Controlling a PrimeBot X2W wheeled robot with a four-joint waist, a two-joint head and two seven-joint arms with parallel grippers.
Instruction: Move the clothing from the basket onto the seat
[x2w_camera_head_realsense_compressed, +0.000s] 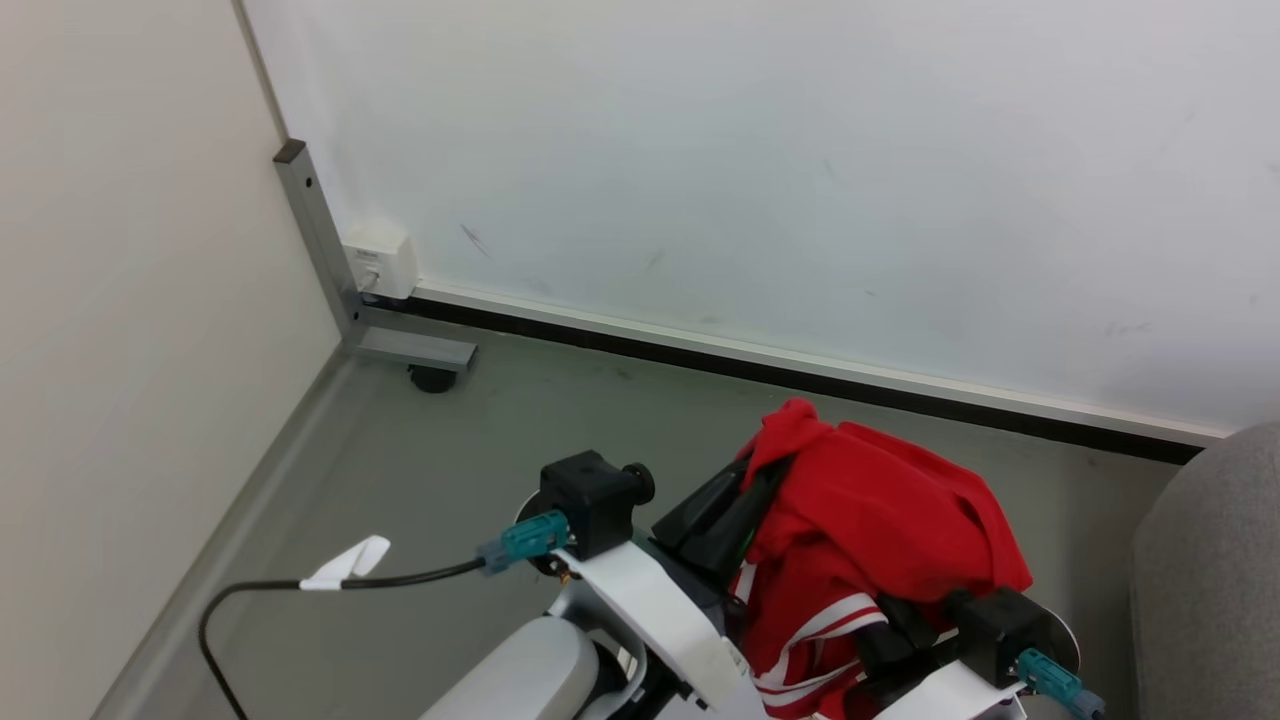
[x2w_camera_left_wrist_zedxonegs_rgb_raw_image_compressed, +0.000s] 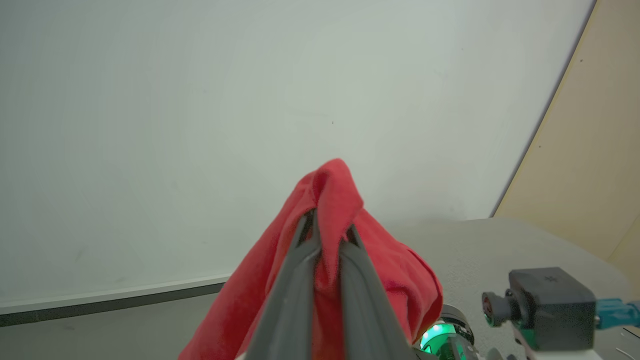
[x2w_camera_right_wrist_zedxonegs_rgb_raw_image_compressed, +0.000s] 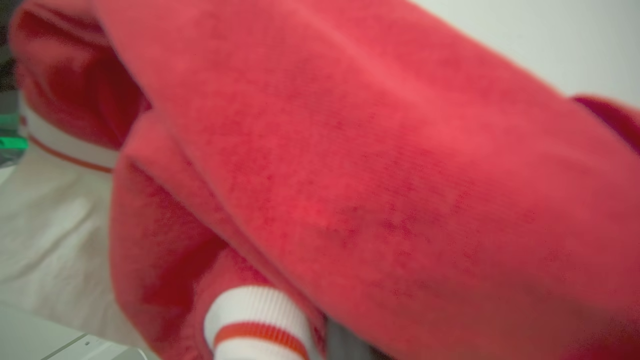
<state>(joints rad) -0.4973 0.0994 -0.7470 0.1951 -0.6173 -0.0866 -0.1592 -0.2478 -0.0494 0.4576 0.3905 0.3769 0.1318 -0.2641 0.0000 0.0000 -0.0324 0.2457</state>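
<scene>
Red clothing (x2w_camera_head_realsense_compressed: 880, 520) hangs up off the floor. The left hand (x2w_camera_left_wrist_zedxonegs_rgb_raw_image_compressed: 330, 226) is clamped on a bunched fold at its top, and the right hand (x2w_camera_head_realsense_compressed: 905, 635) is closed beneath the drape, but I can't tell if it has fabric. The grey seat (x2w_camera_head_realsense_compressed: 1210, 580) lies off to the right, with the right arm nearer.

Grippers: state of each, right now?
Left gripper: shut on the red garment.
Right gripper: shut, fingers under the same garment; whether it grips fabric cannot be told.

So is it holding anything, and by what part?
The left claw pinches a bunched fold atop the red clothing; whether the right claw grips it is hidden.
</scene>
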